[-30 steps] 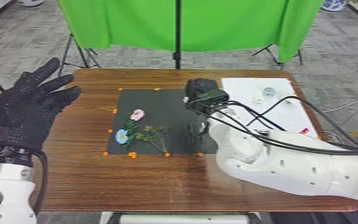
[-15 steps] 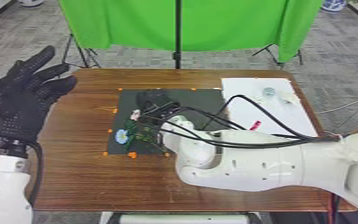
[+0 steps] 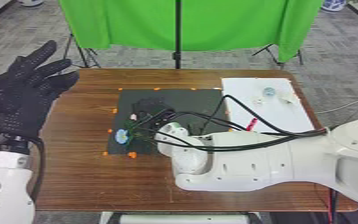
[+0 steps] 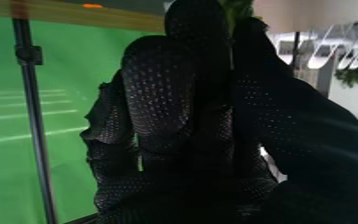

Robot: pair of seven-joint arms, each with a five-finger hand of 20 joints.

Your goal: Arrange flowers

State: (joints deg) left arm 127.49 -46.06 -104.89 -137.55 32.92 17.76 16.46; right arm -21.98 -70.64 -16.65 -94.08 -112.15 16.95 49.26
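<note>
"What is at the far left?"

"The robot's left hand (image 3: 20,92), raised beside the brown surface (image 3: 78,175). It is mostly closed, holding nothing."

"And next?"

"A black mat (image 3: 189,97), with orange marks around its edges. The blue flower (image 3: 121,136) lies toward its near left part; the pale pink flower (image 3: 133,117) is a little farther off (half tucked beside the glove, that one)."

"What about the right hand (image 3: 149,106)?"

"It is over the left part of the mat, just beside the pink flower. Its grasp is narrow: the thumb and a finger pinch some greenery (image 4: 239,6). How much of the stem they have, she cannot tell," he relayed.

"Anything on the right?"

"A white sheet (image 3: 242,90). A small bluish item (image 3: 269,92) and a whitish one (image 3: 288,99) sit on its far part, with a red item (image 3: 254,123) nearer, by the cables."
</note>
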